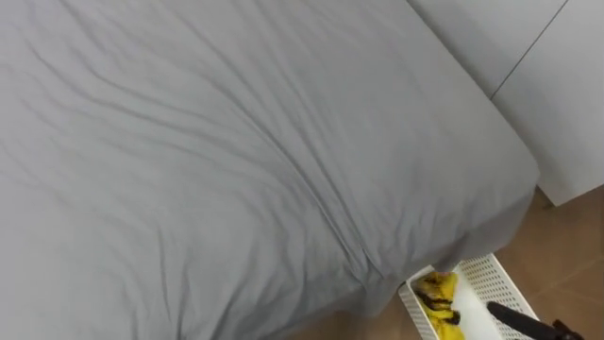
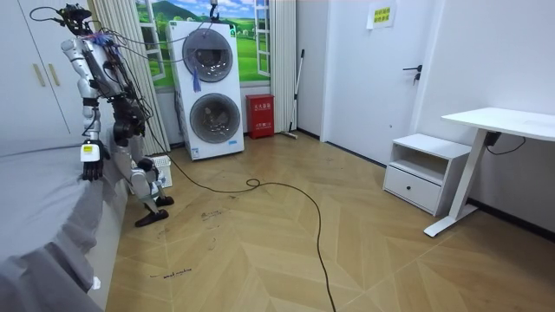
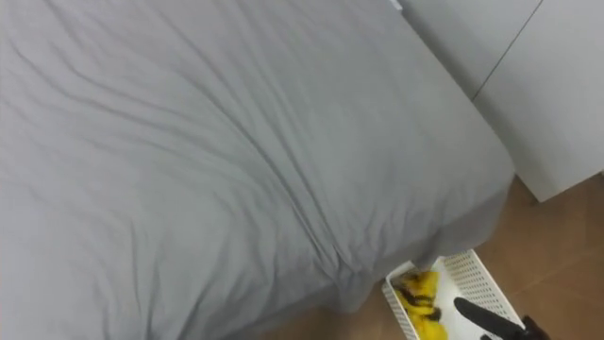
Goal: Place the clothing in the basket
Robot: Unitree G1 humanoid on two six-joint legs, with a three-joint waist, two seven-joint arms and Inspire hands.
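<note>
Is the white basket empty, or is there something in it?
Not empty: yellow cloth lies inside the basket, which stands beside the bed.
</note>
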